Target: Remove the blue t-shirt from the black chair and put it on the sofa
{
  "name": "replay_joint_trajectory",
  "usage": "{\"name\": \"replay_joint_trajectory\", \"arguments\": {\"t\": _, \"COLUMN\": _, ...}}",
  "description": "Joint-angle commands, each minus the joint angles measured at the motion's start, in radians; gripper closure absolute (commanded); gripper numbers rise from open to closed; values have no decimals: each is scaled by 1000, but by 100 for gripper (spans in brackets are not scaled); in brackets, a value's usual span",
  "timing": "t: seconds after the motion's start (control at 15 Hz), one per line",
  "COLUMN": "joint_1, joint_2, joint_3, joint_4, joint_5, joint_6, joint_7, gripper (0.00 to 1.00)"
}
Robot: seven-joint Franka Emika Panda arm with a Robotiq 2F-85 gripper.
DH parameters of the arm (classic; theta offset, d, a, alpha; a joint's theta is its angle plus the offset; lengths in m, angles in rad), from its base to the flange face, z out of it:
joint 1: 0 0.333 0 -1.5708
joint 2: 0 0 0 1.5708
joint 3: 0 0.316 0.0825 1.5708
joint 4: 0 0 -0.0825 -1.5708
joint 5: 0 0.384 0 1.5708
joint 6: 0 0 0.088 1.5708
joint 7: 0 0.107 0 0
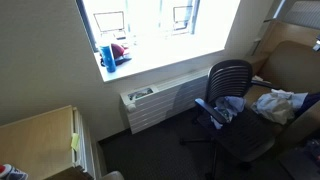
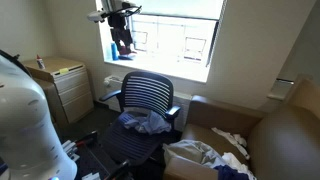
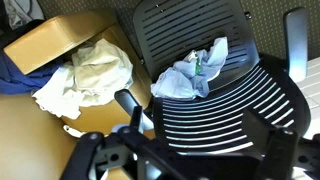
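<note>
Office-type room. Evidence in an exterior view: a black swivel chair (image 2: 148, 95) with slatted back at centre frame, a light wood drawer cabinet (image 2: 62, 88) at left, and a tan sofa (image 2: 290, 135) at lower right. Elsewhere, a wall heater (image 1: 158, 103) sits under the bright window (image 1: 150, 25).

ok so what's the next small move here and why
Probably lower the gripper toward the blue t-shirt, aiming at its bunched middle. In the wrist view the shirt lies crumpled on the seat of the black chair, clearly apart from the gripper, which holds nothing. So that gap likely has to close before any grasp.
</note>
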Motion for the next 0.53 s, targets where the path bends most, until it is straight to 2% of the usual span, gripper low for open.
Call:
{"name": "replay_joint_trajectory", "arguments": {"t": 0.0, "joint_1": 15, "joint_2": 2, "joint_3": -13, "joint_4": 2, "joint_5": -8, "joint_6": -3, "joint_7": 6, "gripper": 0}}
{"name": "replay_joint_trajectory", "arguments": {"t": 0.4, "joint_1": 15, "joint_2": 2, "joint_3": -13, "joint_4": 2, "joint_5": -8, "joint_6": -3, "joint_7": 6, "gripper": 0}}
{"name": "replay_joint_trajectory", "arguments": {"t": 0.47, "joint_1": 9, "joint_2": -3, "joint_3": -12, "joint_4": 8, "joint_5": -39, "joint_6": -54, "joint_7": -14, "gripper": 0}}
